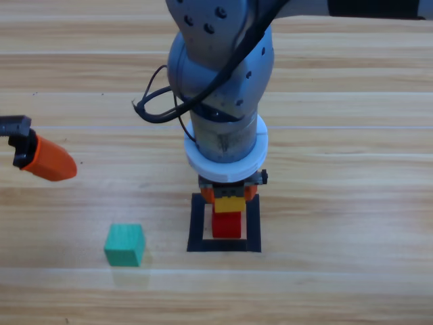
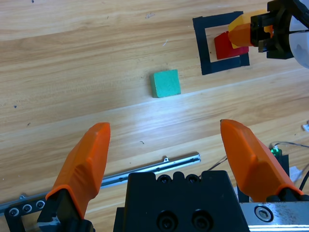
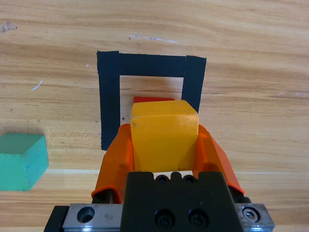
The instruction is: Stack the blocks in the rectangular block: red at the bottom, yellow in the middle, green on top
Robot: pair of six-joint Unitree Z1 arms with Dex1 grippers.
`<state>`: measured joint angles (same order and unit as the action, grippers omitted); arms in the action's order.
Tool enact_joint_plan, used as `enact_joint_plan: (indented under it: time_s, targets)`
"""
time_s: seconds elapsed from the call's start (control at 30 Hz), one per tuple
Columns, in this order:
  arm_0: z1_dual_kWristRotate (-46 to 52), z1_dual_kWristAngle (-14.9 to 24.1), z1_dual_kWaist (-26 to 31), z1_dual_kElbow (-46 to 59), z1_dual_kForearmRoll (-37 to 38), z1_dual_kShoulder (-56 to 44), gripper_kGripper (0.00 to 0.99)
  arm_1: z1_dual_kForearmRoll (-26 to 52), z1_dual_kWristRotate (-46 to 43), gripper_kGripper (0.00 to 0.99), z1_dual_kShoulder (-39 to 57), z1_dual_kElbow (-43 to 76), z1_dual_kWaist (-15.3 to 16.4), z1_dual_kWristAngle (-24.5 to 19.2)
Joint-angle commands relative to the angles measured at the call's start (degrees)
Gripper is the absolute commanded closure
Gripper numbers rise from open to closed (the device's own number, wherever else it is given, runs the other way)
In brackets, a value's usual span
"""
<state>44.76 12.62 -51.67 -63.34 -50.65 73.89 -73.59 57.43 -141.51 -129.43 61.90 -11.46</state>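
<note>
**Yellow cube held over red cube inside the tape outline**

You will find no readable writing on any item. Your right gripper [image 3: 164,145] pinches the yellow cube [image 3: 164,137] directly above the red cube [image 1: 227,225], which sits inside the black tape rectangle [image 1: 196,223]. In the right wrist view only a sliver of red shows; whether the cubes touch cannot be told. Your left gripper [image 2: 169,145], jaws spread, waits at the left edge. The green cube [image 1: 125,244] lies on the wooden table [image 1: 338,284], left of the rectangle.
</note>
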Motion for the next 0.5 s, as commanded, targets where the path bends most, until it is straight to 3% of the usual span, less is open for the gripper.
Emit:
enact_joint_plan:
  time_s: [0.03, 0.37, 0.43, 0.5]
  targets:
    - [0.7, -0.8, 1.0, 1.4, 1.1, 1.8, 0.021, -0.7, 0.1, 0.924, -3.5, -0.7, 1.6, 0.1]
    - [0.6, -1.0, 1.0, 1.6, 1.6, 2.5, 0.025, -0.8, 0.2, 0.916, -3.9, -0.7, 1.7, 0.0]
    - [0.6, -1.1, 1.0, 1.6, 1.6, 2.4, 0.027, -0.9, 0.4, 0.804, -4.1, -0.7, 1.7, -0.1]
    - [0.5, -1.1, 1.0, 1.6, 1.6, 2.5, 0.027, -1.1, 0.7, 0.585, -4.4, -0.8, 1.7, -0.2]
